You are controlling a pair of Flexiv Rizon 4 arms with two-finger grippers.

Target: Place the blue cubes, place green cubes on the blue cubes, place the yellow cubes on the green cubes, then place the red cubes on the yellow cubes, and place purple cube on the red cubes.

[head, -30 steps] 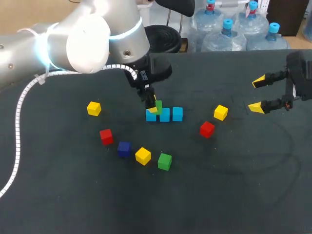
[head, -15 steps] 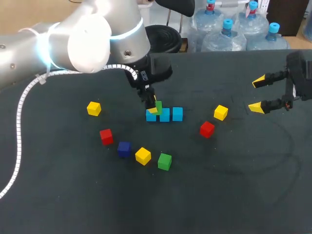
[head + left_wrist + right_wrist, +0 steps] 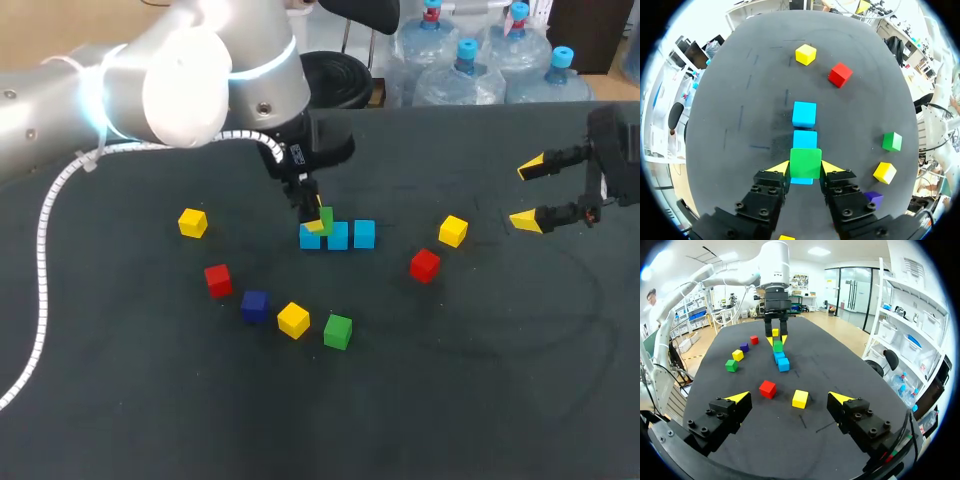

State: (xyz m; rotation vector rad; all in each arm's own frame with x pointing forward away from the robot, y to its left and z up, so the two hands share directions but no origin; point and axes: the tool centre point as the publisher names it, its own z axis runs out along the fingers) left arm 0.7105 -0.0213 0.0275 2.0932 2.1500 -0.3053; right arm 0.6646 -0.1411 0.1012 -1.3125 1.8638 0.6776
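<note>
Dark surface [image 3: 480, 400]: three blue cubes [image 3: 338, 236] in row at centre, placed. Left pincer [image 3: 805, 170] pinching green cube [image 3: 805, 162] over gap between left-end and middle blues; seated or not, cannot tell. Right pincer [image 3: 528, 194] spread, far right, holding nothing. Outstanding: loose green cube [image 3: 338, 331], yellow cubes [image 3: 293, 319], red cubes [image 3: 424, 265], purple cube [image 3: 255, 305].

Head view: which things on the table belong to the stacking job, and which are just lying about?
Job: blue cubes, green cube in left hand, loose green cube, yellow cubes, red cubes, purple cube.
Lying about: none; every cube counts.

Dark tbl [image 3: 470, 400], faint scuffs [image 3: 760, 147]
</note>
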